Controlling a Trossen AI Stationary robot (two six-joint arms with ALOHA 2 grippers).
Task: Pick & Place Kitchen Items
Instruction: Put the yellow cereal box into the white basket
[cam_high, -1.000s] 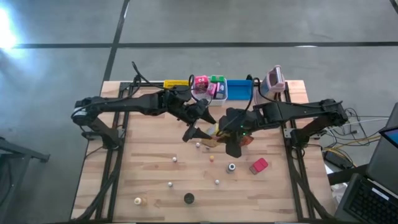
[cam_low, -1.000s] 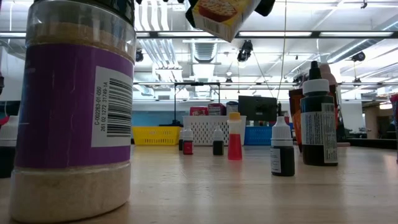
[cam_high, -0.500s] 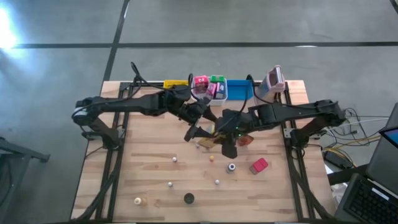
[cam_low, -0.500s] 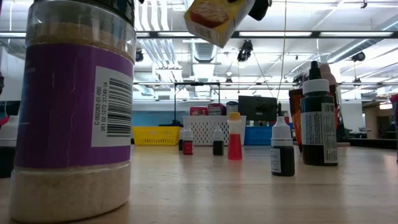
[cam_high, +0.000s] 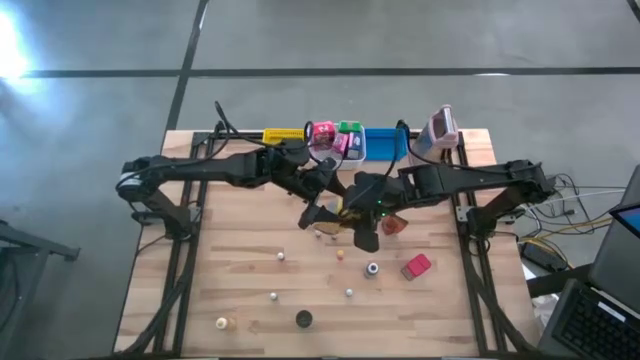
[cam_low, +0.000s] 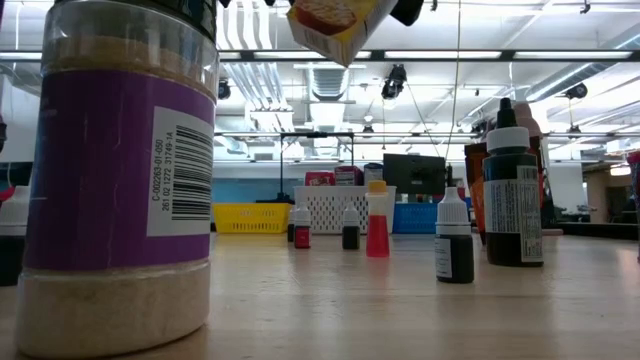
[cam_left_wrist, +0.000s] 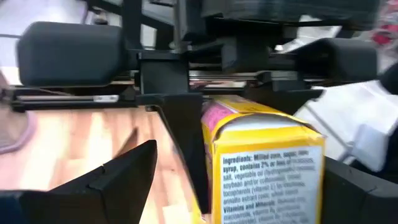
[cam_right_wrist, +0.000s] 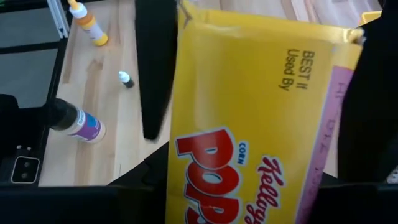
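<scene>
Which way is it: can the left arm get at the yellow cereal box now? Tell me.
Probably yes. The left gripper is open right beside the yellow cereal box, which the right gripper holds up off the table. Only the right gripper's fingers crowd the box's sides.

- Cereal box: bright yellow, with red lettering edged in white, small black print and a pink strip along one edge.
- Spice jar: purple label with a white barcode panel, pale beige powder showing above and below it.
- Table: light wood planks.
- Bins: one yellow, one white, one blue.
- Packet on the table: red.
- Both arms: dark, near black.
</scene>
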